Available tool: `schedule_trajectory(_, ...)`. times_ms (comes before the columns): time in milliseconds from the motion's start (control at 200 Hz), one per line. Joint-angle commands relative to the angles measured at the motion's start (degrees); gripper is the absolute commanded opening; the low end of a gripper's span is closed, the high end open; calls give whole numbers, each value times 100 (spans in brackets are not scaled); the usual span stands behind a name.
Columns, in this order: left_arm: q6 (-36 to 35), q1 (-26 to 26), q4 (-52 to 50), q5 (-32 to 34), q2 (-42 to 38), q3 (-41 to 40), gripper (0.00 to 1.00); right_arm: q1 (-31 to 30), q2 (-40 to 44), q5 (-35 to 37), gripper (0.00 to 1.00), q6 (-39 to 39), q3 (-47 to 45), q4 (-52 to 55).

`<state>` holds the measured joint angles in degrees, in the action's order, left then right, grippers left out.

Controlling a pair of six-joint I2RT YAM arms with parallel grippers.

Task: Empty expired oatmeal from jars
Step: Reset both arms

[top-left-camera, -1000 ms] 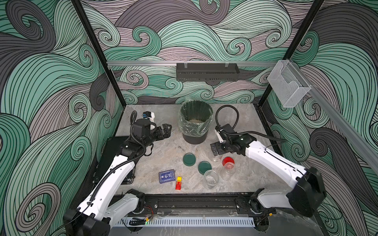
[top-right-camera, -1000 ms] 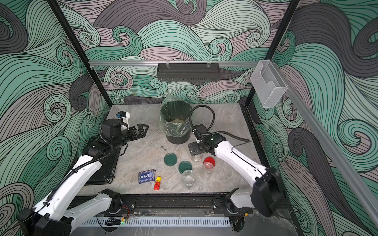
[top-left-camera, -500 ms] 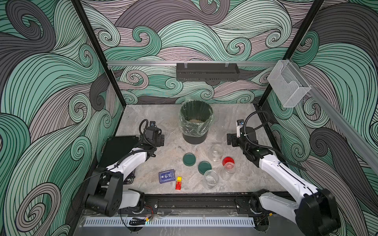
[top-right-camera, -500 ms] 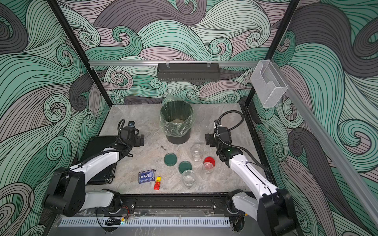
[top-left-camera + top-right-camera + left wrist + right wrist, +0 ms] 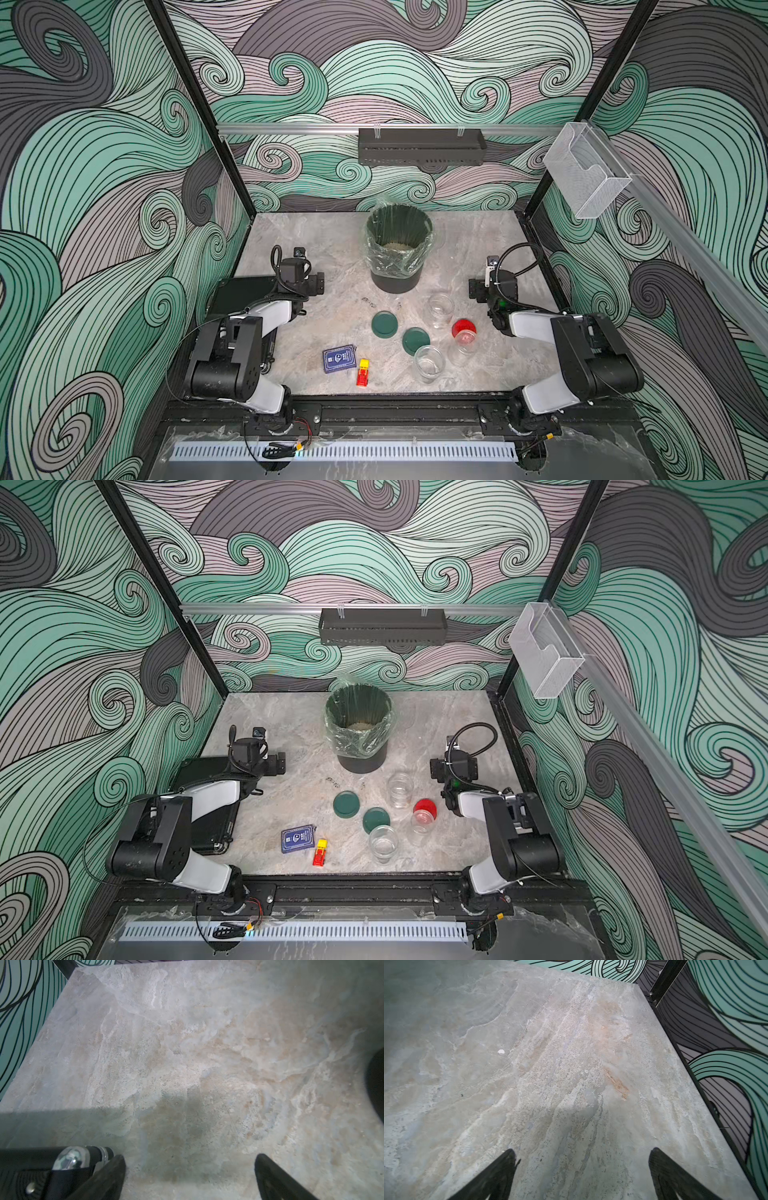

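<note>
**A:** Where is the oatmeal?

**B:** In the bin [image 5: 395, 280], a black tub with a clear liner that stands toward the back of the grey marbled counter [image 5: 332, 249]. The oatmeal [image 5: 398, 247] lies as a pale tan layer at the bottom, and both top views show it.

**A:** And the jars?

**B:** Three clear jars [image 5: 383, 843] stand upright in front of the bin, toward the right arm's side. The back jar [image 5: 441, 309] is near the bin and open. The front jar [image 5: 429, 362], nearest the front edge, is open too. The third jar [image 5: 463, 347] stands to their right and is open, with a red lid [image 5: 464, 328] lying flat just behind it. Two green lids [image 5: 384, 324] lie flat on the counter just left of the jars. I cannot tell whether any flakes are left inside the jars.

**A:** What are the claws doing?

**B:** The left claw [image 5: 190, 1159] hangs over bare counter on the left side. Its jaws are spread wide, with nothing between them. The right claw [image 5: 582, 1151] hangs over bare counter on the right, near the back jar but apart from it. It is also spread wide and empty.

**A:** Anything else?

**B:** A blue card box [image 5: 339, 358] and a small red and yellow toy car [image 5: 363, 372] lie side by side near the front edge, left of the front jar.
</note>
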<state>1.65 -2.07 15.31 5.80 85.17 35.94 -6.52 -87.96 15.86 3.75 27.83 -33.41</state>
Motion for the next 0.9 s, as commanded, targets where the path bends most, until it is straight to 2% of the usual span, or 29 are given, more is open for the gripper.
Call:
schedule_trajectory(0, 275, 256, 375, -505, -254, -163, 98, 283, 122, -519, 99, -243, -35, -676)
schedule_trajectory(50, 338, 423, 519, -341, -325, -323, 99, 283, 96, -501, 99, -250, -163, -976)
schedule_trajectory(90, 179, 475, 1010, -113, -622, -653, 99, 299, 122, -487, 99, -291, -251, -1093)
schedule_trajectory(150, 99, 617, 1758, -306, -754, -1030, 99, 348, 82, -447, 99, -356, -412, -1396)
schedule_trajectory(255, 71, 672, 2190, -611, -410, -1055, 99, 329, -148, -232, 99, -366, -716, -2266)
schedule_trajectory(365, 51, 669, 3174, -534, 311, -1246, 99, 327, -104, -279, 99, -370, -635, -2005)
schedule_trajectory(415, -24, 667, 2891, -583, 387, -1027, 99, 327, -167, -312, 99, -340, -630, -2106)
schedule_trajectory(470, 62, 667, 2011, -603, 219, -769, 99, 327, -127, -312, 99, -355, -596, -1975)
schedule_trajectory(535, -53, 673, 2589, -638, 367, -923, 99, 331, -151, -337, 99, -357, -604, -2020)
schedule_trajectory(615, 71, 672, 2025, -581, 243, -759, 99, 352, -145, -357, 99, -371, -591, -1991)
schedule_trajectory(670, -51, 666, 2418, -643, 333, -872, 99, 362, -145, -387, 99, -375, -582, -1986)
schedule_trajectory(725, 0, 656, 2156, -637, 234, -821, 99, 367, -142, -397, 99, -375, -582, -1980)
schedule_trajectory(896, -14, 624, 2233, -581, 237, -850, 99, 366, -142, -409, 99, -375, -595, -1986)
